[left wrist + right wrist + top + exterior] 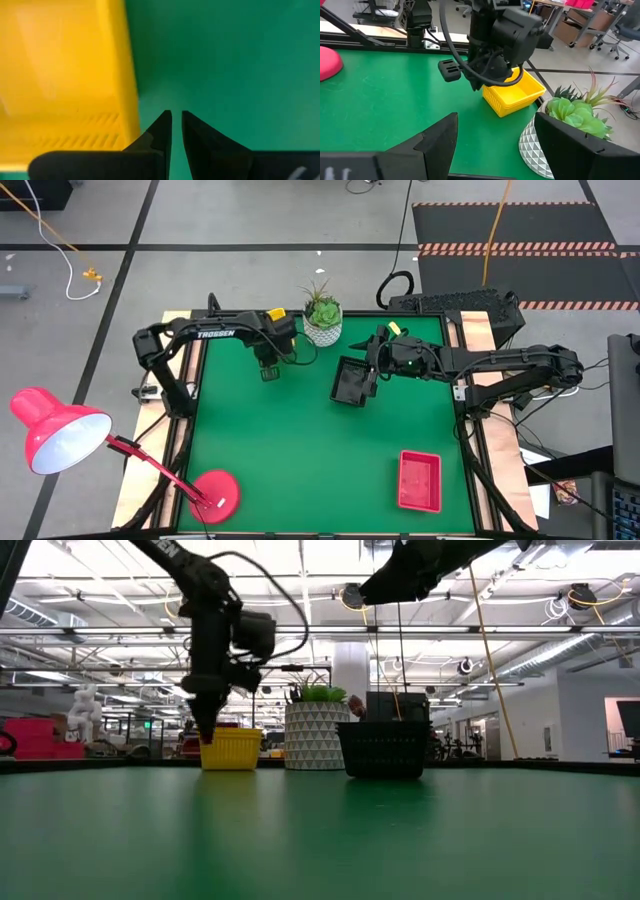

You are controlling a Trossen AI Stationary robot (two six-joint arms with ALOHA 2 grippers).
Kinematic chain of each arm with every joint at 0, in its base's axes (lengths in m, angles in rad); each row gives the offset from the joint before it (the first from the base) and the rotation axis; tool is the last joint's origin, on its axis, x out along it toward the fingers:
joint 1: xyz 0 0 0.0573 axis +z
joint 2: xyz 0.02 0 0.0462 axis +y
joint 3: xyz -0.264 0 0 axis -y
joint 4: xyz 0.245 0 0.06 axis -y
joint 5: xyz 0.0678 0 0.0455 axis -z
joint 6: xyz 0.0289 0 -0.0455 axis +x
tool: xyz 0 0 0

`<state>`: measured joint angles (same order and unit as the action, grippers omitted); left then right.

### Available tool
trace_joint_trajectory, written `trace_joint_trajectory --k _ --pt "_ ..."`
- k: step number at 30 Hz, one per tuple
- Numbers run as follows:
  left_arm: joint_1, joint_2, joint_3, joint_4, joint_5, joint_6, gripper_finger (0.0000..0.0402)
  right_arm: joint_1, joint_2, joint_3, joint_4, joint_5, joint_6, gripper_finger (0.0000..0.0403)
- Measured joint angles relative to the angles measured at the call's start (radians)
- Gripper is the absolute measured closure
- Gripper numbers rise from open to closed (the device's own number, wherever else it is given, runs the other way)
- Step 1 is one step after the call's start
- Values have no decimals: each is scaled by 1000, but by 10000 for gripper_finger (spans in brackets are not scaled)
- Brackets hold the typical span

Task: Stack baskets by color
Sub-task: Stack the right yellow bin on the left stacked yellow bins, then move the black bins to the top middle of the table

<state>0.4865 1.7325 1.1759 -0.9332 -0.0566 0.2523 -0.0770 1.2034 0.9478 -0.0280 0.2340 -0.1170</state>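
Note:
A yellow basket [277, 314] stands on the green table at the far left, next to the white plant pot. My left gripper [176, 117] points straight down just on the basket's near side [207, 730], shut, with nothing between its fingers. A black basket [350, 383] stands on its bottom at the table's far middle [385, 748]. My right gripper [370, 368] hovers high above it, open and empty [496, 117]. A red basket [420, 480] lies at the near right.
The white ribbed plant pot [322, 322] stands at the far edge between the yellow and black baskets. A red desk lamp has its round base [215, 492] on the near left corner and its shade [55, 430] off the table's left side.

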Motion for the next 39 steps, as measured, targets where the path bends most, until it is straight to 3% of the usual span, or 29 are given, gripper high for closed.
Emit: trace_joint_trajectory --k 12,22,25,28,31,35,39 --pt "103 0 -40 25 -155 -18 355 -1 0 0 0 0 -3 147" --pt "141 0 -40 1 -137 -18 355 -1 0 0 -8 0 -3 147" --pt "133 -14 -40 -18 -80 -31 355 -1 0 0 -17 0 2 147" --pt "100 -62 -40 -77 0 -56 355 4 0 0 -45 -16 23 147" --pt "52 -145 -40 -101 18 -97 355 31 0 0 -78 -29 28 147" --pt "-30 -279 -39 -89 14 -191 355 149 59 14 -123 -53 61 147" --pt "-122 -396 -39 -51 9 -295 355 267 193 62 -289 -60 173 147"
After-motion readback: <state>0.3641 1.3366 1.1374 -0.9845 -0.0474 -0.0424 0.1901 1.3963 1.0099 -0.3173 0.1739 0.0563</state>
